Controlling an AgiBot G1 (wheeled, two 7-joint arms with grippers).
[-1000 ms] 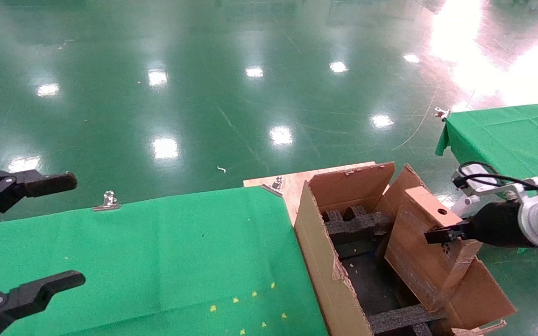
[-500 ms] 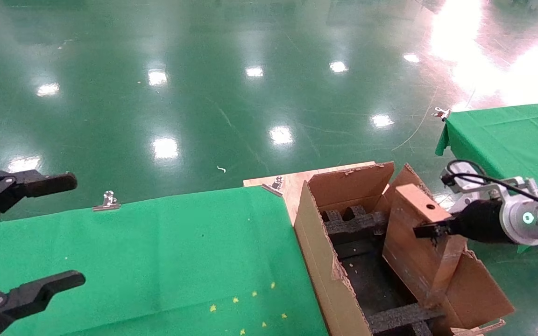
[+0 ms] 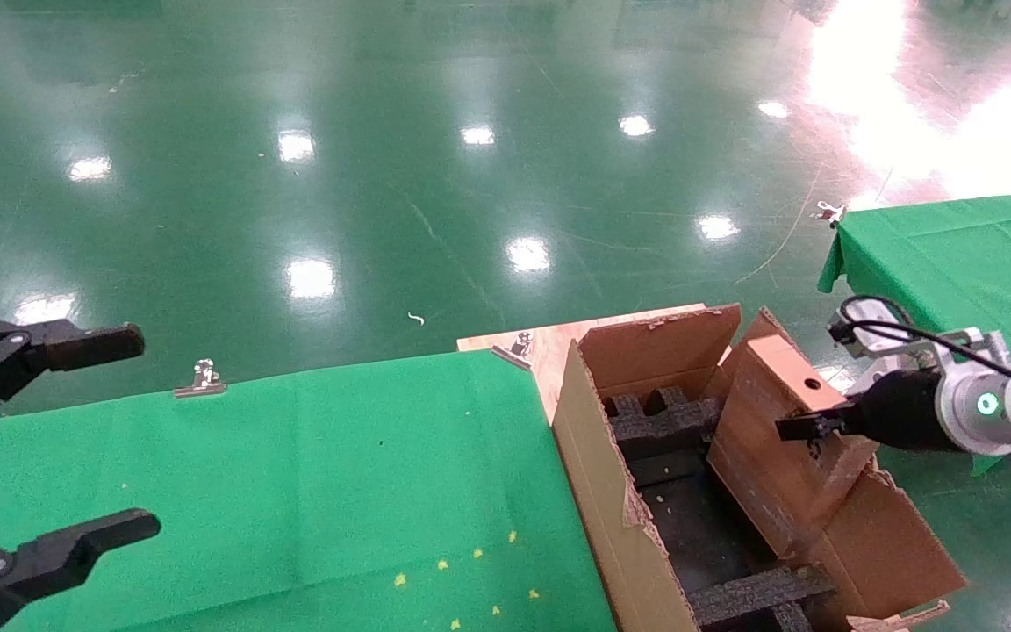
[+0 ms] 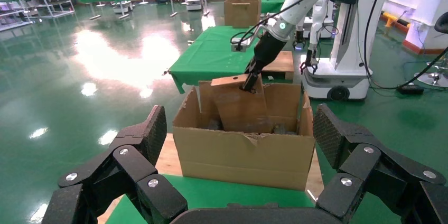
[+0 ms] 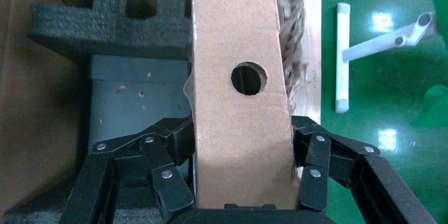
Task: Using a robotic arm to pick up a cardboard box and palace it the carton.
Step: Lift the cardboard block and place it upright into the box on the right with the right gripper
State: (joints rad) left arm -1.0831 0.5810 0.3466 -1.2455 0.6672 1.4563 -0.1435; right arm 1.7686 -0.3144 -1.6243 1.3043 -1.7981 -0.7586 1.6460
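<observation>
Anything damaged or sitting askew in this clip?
Yes. The carton has a torn, ragged near wall edge. The cardboard box, clamped in the right pincer, tilts on edge, partly inside the carton. The left pincer hangs open over the green cloth.

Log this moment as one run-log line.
right end effector: shut on cardboard box | box: tilted, lower end inside carton | left end effector: open, idle over green table

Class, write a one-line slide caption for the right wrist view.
Right gripper clamps the cardboard box, round hole facing the camera, above the carton's black foam inserts.
</observation>
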